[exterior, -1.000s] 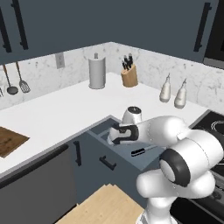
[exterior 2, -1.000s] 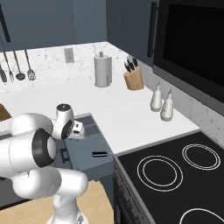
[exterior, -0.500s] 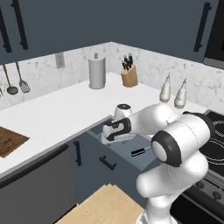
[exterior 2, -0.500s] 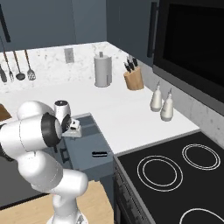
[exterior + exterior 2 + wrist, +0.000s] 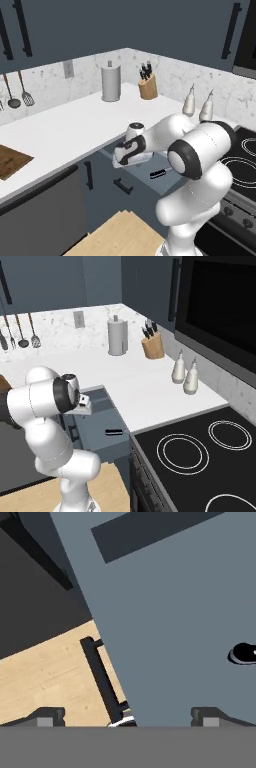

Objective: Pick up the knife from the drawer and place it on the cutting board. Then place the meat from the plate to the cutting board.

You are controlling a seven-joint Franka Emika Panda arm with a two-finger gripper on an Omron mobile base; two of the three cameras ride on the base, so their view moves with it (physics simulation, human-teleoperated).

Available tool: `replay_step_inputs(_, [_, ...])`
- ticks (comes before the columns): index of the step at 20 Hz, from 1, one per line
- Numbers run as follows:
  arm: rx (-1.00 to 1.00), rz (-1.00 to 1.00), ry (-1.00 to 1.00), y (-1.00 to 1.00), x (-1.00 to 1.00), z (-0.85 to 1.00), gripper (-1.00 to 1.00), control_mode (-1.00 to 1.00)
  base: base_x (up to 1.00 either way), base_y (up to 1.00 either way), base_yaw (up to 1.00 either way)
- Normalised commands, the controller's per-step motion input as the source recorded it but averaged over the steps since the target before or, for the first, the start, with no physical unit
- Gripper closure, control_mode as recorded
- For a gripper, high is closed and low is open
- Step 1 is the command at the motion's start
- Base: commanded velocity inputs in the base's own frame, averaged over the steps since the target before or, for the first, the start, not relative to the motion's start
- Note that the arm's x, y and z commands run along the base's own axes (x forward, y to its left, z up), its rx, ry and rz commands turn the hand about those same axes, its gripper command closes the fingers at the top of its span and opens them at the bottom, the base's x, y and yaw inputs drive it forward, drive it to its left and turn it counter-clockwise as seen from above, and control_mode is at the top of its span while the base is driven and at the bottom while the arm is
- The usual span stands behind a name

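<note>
The drawer (image 5: 142,172) stands pulled open below the counter edge. In it lies the knife (image 5: 159,173); its black handle shows and my arm hides most of the blade. My gripper (image 5: 121,160) hangs open over the drawer's front left part, pointing down, with nothing between its fingers. From the hand, the drawer's grey floor (image 5: 175,612) lies below, its black bar handle (image 5: 102,677) sits lower left, and the knife's handle end (image 5: 243,653) shows at the right edge, well clear of the fingertips (image 5: 207,716). The cutting board (image 5: 10,161) lies on the counter far left. The meat and the plate are out of view.
At the back of the counter stand a paper towel roll (image 5: 111,82), a tan knife block (image 5: 148,86) and two pale bottles (image 5: 190,101). A black stove top (image 5: 200,456) lies to the right of the drawer. Utensils (image 5: 20,92) hang on the left wall.
The arm has swung left, carrying the open gripper from the middle of the drawer toward its front left and away from the knife handle. The knife has not moved.
</note>
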Motion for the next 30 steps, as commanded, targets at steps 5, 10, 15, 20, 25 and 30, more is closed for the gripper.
replay_step_inputs(5, [0.0, 0.0, 0.0, -0.01, 0.23, -0.27, -1.0, -1.0, 0.0, 0.0, 0.0])
replay_step_inputs(10, [0.0, 0.0, 0.0, 0.0, 0.2, -0.28, -1.0, -1.0, 0.0, 0.0, 0.0])
replay_step_inputs(15, [0.0, 0.0, 0.02, 0.0, 0.17, -0.23, -1.0, -1.0, 0.0, 0.0, 0.0])
replay_step_inputs(20, [0.0, 0.01, 0.01, 0.11, 0.03, -0.27, -1.0, -1.0, 0.0, 0.0, 0.0])
replay_step_inputs(25, [0.0, 0.01, 0.02, 0.6, -0.37, -0.45, -1.0, -1.0, 0.0, 0.0, 0.0])
replay_step_inputs(30, [0.0, 0.02, 0.0, 0.99, -0.95, -0.54, -1.0, -1.0, 0.0, 0.0, 0.0])
